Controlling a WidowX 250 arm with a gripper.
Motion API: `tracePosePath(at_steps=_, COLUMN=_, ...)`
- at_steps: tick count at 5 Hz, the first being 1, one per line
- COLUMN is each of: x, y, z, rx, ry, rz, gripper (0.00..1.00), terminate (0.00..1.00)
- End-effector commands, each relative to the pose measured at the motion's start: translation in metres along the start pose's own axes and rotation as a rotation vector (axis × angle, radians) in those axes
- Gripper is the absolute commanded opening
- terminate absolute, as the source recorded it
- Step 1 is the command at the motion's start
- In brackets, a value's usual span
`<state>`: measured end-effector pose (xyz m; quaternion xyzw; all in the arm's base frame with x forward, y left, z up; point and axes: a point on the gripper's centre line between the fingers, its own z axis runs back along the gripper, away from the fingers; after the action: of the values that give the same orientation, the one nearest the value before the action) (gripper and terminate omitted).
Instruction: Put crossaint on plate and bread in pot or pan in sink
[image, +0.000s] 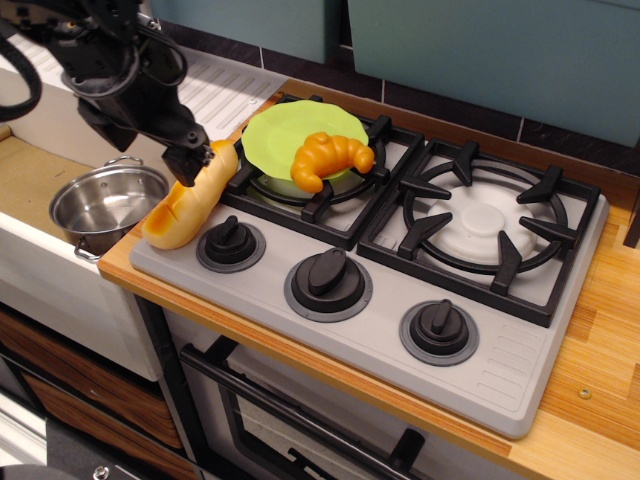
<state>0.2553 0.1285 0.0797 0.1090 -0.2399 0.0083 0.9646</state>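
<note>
Bread (190, 201) sits under my arm, which reaches from far left; gripper (189, 164) touches its far end, grip unclear.

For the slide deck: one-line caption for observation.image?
Gripper at bread; crossaint on plate, pot empty.

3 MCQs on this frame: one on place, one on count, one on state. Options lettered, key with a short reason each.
1. Where is the crossaint?
A. in the pot
B. on the lime-green plate
C. on the right burner

2. How many control knobs does the stove show?
A. two
B. three
C. five

3. What state is the pot in?
A. empty, standing in the sink
B. holding the bread
C. tipped on its side

Key: 1 B, the pastry rests on the plate over the left burner. 2 B, three black knobs line the front panel. 3 A, its inside is bare; the bread lies on the stove edge with the gripper at it.
</note>
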Motion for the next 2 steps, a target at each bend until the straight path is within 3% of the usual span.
tracePosePath(at_steps=1, x=-0.0011, y=0.0014, z=-0.0163, rx=-0.035, ry=-0.044, rz=0.013, gripper=1.0, terminate=0.0)
tracePosePath(at_steps=2, x=-0.0018, y=-0.0024, z=-0.0247, rx=-0.049, ry=-0.057, rz=0.023, gripper=1.0, terminate=0.0)
